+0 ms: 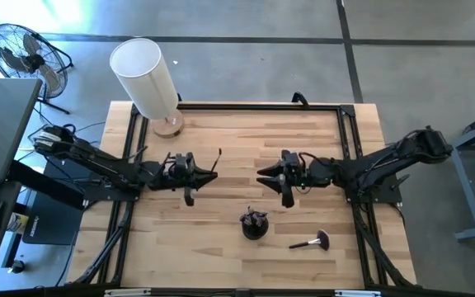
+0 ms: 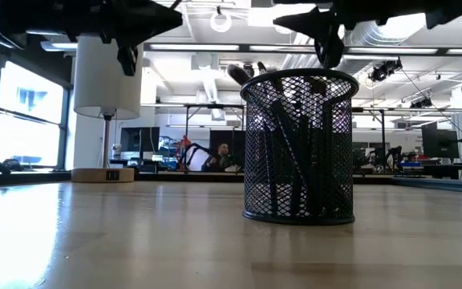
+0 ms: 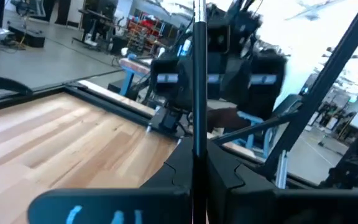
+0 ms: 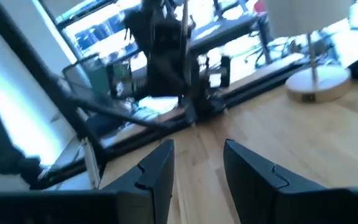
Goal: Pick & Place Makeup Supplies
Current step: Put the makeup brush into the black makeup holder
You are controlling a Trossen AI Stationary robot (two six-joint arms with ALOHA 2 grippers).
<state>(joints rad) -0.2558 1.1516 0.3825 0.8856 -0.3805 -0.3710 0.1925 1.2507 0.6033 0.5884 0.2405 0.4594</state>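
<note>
- Brush (image 1: 218, 157), slim and dark, is pinched in the left gripper (image 1: 207, 175), standing up between its closed fingers.
- Right gripper (image 1: 264, 178) faces it, fingers spread, empty.
- Mesh cup (image 1: 254, 224) of brushes sits near both; one fluffy brush (image 1: 311, 242) lies beside it.

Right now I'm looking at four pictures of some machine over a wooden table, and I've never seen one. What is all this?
Two dark robot arms work at a wooden table. One picture looks straight down, one sits at table height, and two come from cameras on the arms' wrists. The left gripper has its fingers shut on a slim makeup brush. The right gripper faces it, fingers open and empty. On the table stand a black mesh cup holding brushes and a white lamp; one fluffy brush lies loose beside the cup.
</note>
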